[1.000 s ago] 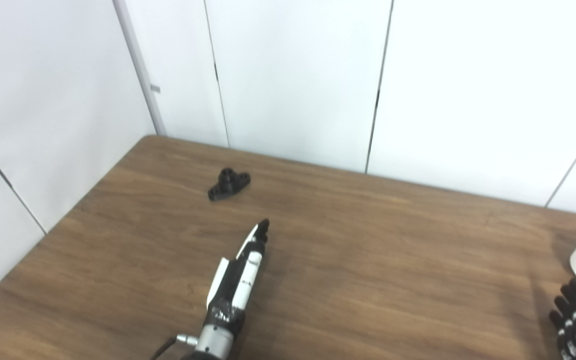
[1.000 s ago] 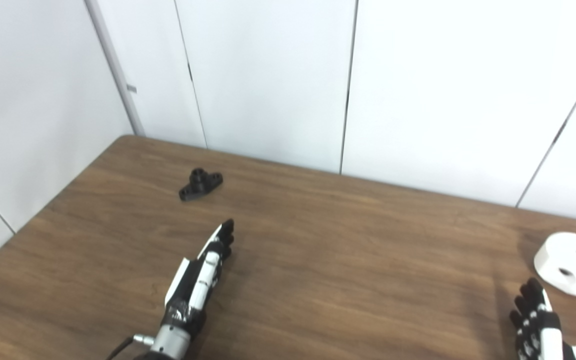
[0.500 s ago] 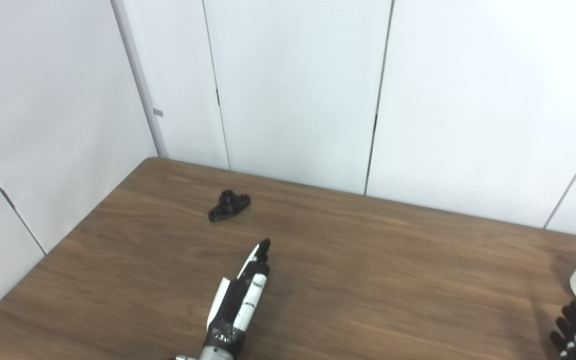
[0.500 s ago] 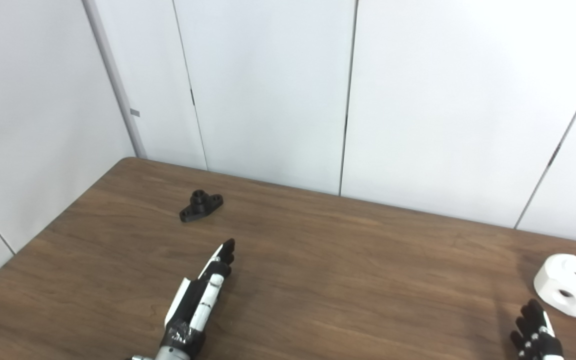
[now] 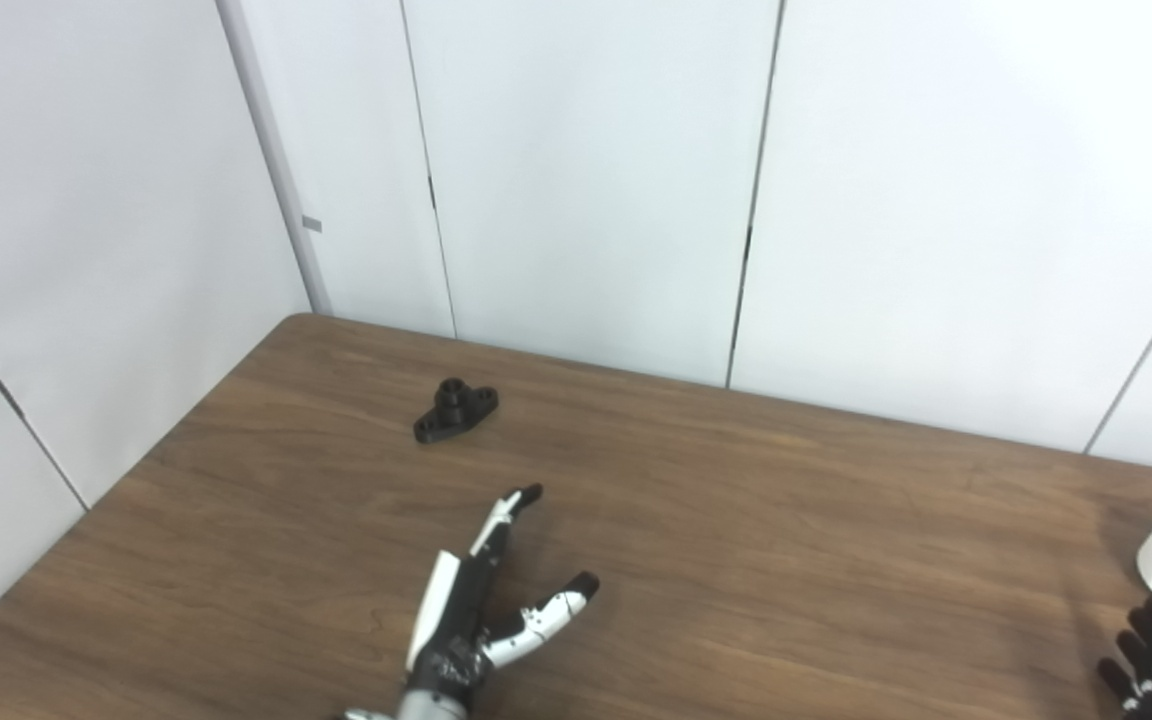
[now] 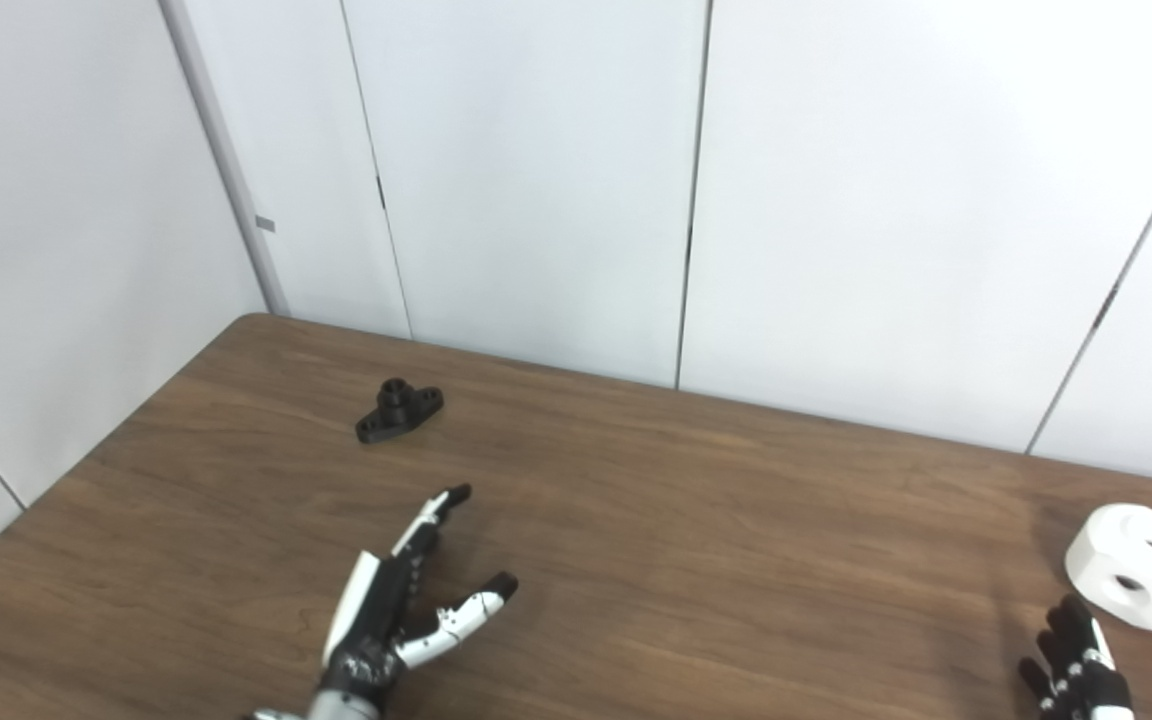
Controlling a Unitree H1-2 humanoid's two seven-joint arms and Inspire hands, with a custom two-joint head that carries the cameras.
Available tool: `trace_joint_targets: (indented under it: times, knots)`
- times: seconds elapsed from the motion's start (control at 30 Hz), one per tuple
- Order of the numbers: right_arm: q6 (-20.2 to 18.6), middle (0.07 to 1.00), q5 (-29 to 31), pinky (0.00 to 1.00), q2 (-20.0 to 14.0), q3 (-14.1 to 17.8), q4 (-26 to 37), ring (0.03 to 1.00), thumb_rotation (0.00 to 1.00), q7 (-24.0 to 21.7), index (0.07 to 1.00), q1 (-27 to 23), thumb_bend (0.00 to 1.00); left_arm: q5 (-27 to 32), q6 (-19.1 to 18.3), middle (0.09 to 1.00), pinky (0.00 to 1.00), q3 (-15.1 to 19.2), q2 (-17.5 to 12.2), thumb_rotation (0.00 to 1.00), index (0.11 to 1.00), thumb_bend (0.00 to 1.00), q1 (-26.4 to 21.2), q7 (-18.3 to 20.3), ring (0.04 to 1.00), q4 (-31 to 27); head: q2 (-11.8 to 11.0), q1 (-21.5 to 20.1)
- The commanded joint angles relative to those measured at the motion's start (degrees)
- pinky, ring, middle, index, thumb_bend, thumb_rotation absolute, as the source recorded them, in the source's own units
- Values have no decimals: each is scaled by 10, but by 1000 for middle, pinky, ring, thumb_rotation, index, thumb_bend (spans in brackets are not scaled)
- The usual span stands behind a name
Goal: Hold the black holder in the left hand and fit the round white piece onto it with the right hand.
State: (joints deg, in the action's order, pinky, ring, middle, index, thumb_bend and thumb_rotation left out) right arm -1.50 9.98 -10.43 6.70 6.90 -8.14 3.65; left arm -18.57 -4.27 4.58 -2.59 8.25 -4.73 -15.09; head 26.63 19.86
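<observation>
The black holder (image 5: 455, 410) lies on the brown table (image 5: 736, 500) at the back left, a small part with a raised round hub; it also shows in the right eye view (image 6: 399, 409). My left hand (image 5: 488, 600) is open above the table, thumb spread to the right, well short of the holder. The round white piece (image 6: 1139, 566) with holes sits at the right edge. My right hand (image 6: 1076, 680) is open at the bottom right, just in front of the white piece, holding nothing and partly cut off by the frame.
White wall panels (image 5: 586, 180) rise behind the table and along its left side. The table's left edge (image 5: 126, 480) runs diagonally close to the holder.
The camera tilted up between the earliest frames and now. My left hand's thumb has spread out to the right, opening the hand. The holder and white piece have not moved.
</observation>
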Motion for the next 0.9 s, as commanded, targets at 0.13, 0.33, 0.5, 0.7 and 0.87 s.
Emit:
trace_joint_targets:
  times: [0.13,0.33,0.5,0.7,0.87]
  knots:
    - [-6,1000,0,1000,0,0,9,1000,1000,3,1000,-5,617,-87,-70,999,1000,28,-71,350,909,856,-59,-6,1000,-37,4,-3]
    - [-6,1000,-2,1000,4,-1,9,1000,1000,8,1000,-6,625,-146,-110,989,1000,34,-111,350,868,899,-99,-15,1000,-16,6,-5]
    - [2,1000,-3,1000,5,-1,6,1000,1000,7,1000,-8,592,-171,-130,982,1000,45,-134,354,838,909,-135,-23,1000,21,6,-5]
    - [4,1000,-6,1000,7,-1,5,1000,1000,9,1000,-7,606,-173,-150,972,1000,56,-156,350,813,912,-173,-39,1000,71,6,-5]
    - [7,1000,-2,1000,9,-1,6,1000,1000,8,1000,-6,601,-178,-162,971,1000,54,-173,337,808,889,-204,-55,1000,120,7,-6]
